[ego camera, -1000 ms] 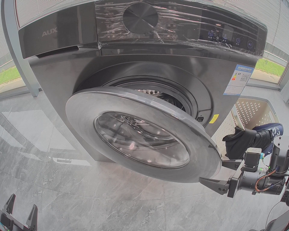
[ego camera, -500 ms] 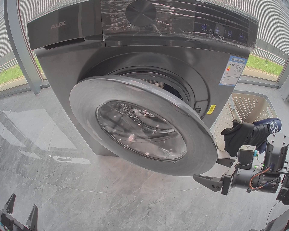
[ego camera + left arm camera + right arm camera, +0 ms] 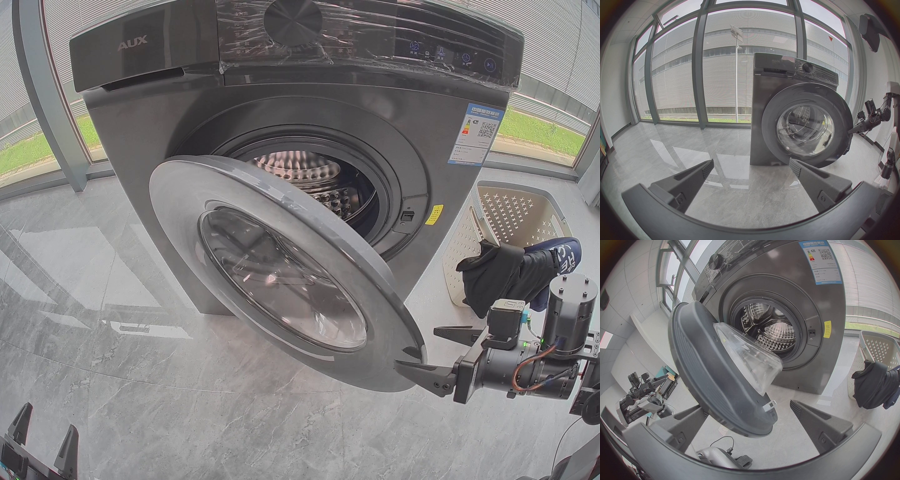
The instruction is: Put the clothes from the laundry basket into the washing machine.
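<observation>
Grey washing machine (image 3: 156, 125), head view: door (image 3: 281, 275) half open, right end effector (image 3: 417, 347) spread wide, empty, at door's rim; dark clothes (image 3: 506, 278) draped over laundry basket (image 3: 519, 206) beside machine. Left wrist: left end effector (image 3: 751, 162) wide, empty, well apart from machine. Right wrist: drum (image 3: 768, 327) exposed; best swing door fully clear first. Glossy tiled floor (image 3: 800, 433), windows (image 3: 673, 274) behind machine.

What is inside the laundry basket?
Dark clothes hang over the laundry basket's front rim, with a blue garment beside them. The clothes hide the basket's bottom.
</observation>
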Tool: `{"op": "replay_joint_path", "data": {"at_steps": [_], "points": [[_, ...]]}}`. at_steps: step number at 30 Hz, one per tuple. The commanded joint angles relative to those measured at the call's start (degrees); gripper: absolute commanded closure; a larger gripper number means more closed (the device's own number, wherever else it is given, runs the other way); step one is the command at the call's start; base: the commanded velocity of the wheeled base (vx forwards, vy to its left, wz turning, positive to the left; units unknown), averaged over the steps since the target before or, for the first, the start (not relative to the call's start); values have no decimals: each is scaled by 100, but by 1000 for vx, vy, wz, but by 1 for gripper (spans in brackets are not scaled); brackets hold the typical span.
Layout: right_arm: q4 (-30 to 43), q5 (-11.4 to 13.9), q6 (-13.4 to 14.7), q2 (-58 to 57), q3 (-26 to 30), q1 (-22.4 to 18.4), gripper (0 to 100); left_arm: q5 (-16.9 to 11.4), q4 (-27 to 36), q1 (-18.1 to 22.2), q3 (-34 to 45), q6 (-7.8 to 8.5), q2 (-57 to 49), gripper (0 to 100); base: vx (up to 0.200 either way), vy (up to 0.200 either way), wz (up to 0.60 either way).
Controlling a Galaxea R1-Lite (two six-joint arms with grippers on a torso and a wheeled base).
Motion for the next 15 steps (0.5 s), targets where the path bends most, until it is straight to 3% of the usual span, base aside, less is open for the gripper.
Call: {"op": "replay_joint_path", "data": {"at_steps": [1,2,14,15], "points": [[-4,-1,6,316,-129,58,0,2,-2,1,101,-4,-68,0,-200,0,0],[-4,7,6,352,-121,85,0,2,-2,1,101,-4,-68,0,-200,0,0],[-119,148,59,149,266,252,0,2,-2,1,101,-4,-68,0,0,0,0],[-101,104,15,-53,539,155,0,2,-2,1,101,-4,-68,0,0,0,0]]}}
